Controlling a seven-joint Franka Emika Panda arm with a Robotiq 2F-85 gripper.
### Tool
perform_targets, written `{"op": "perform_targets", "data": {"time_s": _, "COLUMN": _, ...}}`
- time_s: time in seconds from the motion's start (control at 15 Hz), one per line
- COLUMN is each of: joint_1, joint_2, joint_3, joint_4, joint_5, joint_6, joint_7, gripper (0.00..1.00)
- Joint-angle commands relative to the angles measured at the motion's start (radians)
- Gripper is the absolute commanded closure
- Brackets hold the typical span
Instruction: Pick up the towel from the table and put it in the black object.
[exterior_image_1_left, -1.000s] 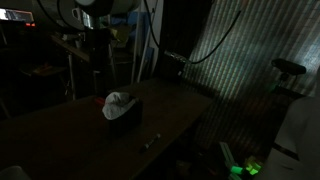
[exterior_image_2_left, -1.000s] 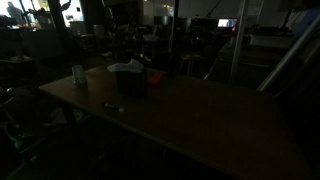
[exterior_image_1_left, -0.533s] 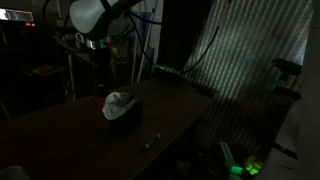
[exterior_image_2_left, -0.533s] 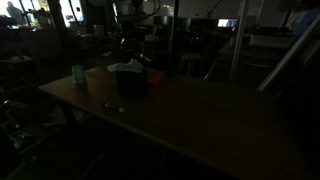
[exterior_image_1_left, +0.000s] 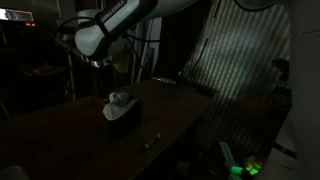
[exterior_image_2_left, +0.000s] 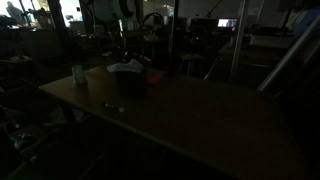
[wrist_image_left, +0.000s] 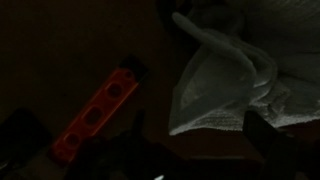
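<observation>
Both exterior views show the towel (exterior_image_1_left: 118, 100) (exterior_image_2_left: 127, 66) inside the black object (exterior_image_1_left: 126, 123) (exterior_image_2_left: 131, 84).

One table (exterior_image_2_left: 200, 120) carries one pale towel (exterior_image_1_left: 118, 100), one black box (exterior_image_1_left: 126, 120), one pale cup (exterior_image_2_left: 78, 74) near an edge and one small unclear item (exterior_image_2_left: 114, 107). The wrist view shows one orange perforated strip (wrist_image_left: 95, 117).
</observation>
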Motion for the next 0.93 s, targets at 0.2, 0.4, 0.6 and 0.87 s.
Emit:
{"op": "perform_targets", "data": {"time_s": 0.2, "joint_1": -0.011, "joint_2": 0.038, "joint_3": 0.013, "joint_4": 0.034, "joint_5": 0.022, "joint_6": -0.034, "joint_7": -0.026, "gripper": 0.32}}
{"op": "perform_targets", "data": {"time_s": 0.4, "joint_1": -0.011, "joint_2": 0.033, "joint_3": 0.017, "joint_4": 0.03, "joint_5": 0.027, "joint_6": -0.04, "joint_7": -0.029, "gripper": 0.58}}
{"op": "perform_targets", "data": {"time_s": 0.6, "joint_1": -0.01, "joint_2": 0.02, "joint_3": 0.021, "joint_4": 0.022, "joint_5": 0.028, "joint_6": -0.044, "joint_7": -0.032, "gripper": 0.8}}
{"op": "perform_targets", "data": {"time_s": 0.87, "joint_1": -0.011, "joint_2": 0.0, "joint_3": 0.026, "joint_4": 0.017, "joint_5": 0.031, "joint_6": -0.051, "joint_7": -0.033, "gripper": 1.0}}
